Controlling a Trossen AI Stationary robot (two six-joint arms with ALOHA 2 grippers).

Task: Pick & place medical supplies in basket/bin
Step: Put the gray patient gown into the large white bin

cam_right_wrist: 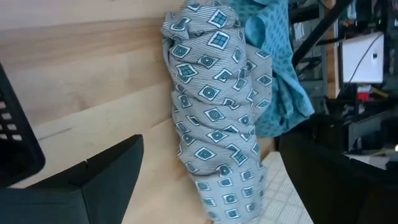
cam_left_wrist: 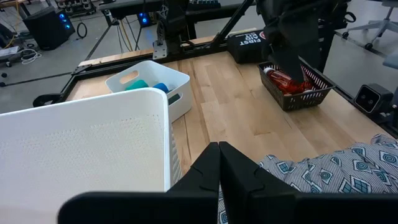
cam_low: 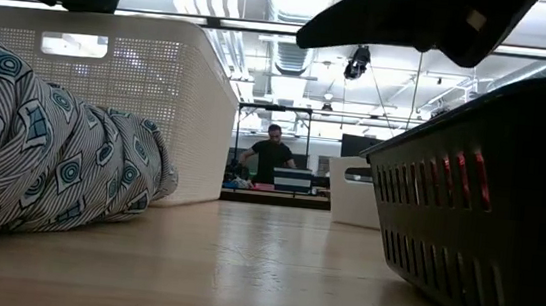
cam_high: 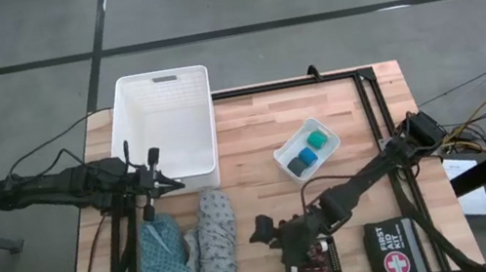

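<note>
White slotted basket [cam_high: 167,121] stands empty at the table's far left; no supply placed yet. Grey patterned cloth [cam_high: 213,237] and teal cloth [cam_high: 163,262] lie just below the left gripper [cam_high: 160,181], fingers closed, empty. Next: open, descend. Right gripper [cam_high: 271,231], spread wide, empty, hangs beside the dark crate [cam_high: 318,255].

Empty white basket [cam_high: 166,119]; teal cloth [cam_high: 165,258] touching grey patterned cloth [cam_high: 215,238]; red bottles [cam_left_wrist: 287,81] in black basket [cam_left_wrist: 314,93].

Cloths [cam_high: 190,249] — just before basket [cam_high: 166,121]
</note>
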